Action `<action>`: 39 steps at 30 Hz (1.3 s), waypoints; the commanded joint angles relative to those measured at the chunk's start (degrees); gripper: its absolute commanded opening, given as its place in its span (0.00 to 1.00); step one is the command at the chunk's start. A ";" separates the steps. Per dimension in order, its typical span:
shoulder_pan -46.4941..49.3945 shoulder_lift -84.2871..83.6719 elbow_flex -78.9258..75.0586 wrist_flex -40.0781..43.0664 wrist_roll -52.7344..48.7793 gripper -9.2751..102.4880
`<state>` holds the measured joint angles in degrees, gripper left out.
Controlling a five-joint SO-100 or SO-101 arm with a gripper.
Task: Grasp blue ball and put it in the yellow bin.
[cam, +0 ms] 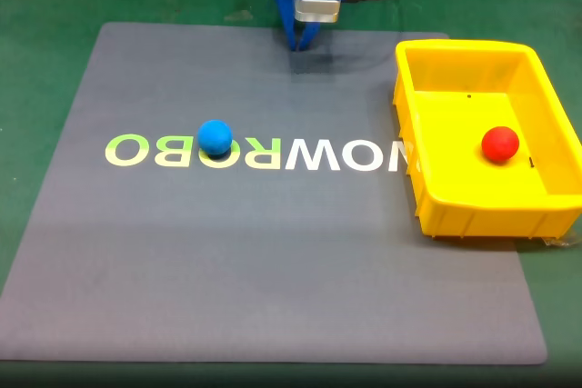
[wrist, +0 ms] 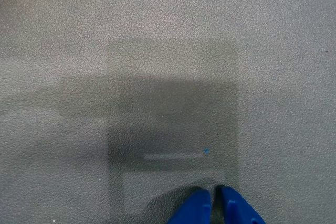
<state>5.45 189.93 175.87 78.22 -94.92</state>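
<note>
Grey mat [cam: 273, 261] on green table [cam: 45, 6] spreads beneath the gripper [cam: 301, 43], whose nearly closed, empty fingers [wrist: 195, 209] point down. Yellow bin [cam: 436, 215], holding a red ball [cam: 499, 144], sits well aside; the blue ball [cam: 215, 137] lies far ahead. Unopened jaws would likely knock it rolling.

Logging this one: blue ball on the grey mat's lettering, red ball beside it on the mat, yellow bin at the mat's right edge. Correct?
Not quite. In the fixed view the red ball lies inside the yellow bin, not on the mat. The blue ball does sit on the lettering.
</note>
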 commanded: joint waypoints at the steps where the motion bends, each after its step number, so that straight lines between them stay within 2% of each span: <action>1: 4.22 0.70 1.85 0.62 0.26 0.08; 15: 4.22 0.70 1.85 -0.09 -2.29 0.08; 17: 4.31 0.62 1.85 -5.89 -1.76 0.09; 20: 5.89 0.62 0.79 -15.91 -1.76 0.26; 21: 6.15 0.62 -0.26 -18.46 -1.67 0.28; 24: 7.47 0.62 -3.96 -26.28 -2.29 0.33; 27: 9.14 -2.64 -5.36 -41.75 -3.78 0.34; 31: 9.05 -16.88 -14.33 -51.15 -2.90 0.35; 35: 9.58 -40.61 -24.79 -62.93 0.62 0.35; 39: 10.02 -61.70 -37.71 -67.15 4.04 0.34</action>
<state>14.41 142.38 149.06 14.85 -92.90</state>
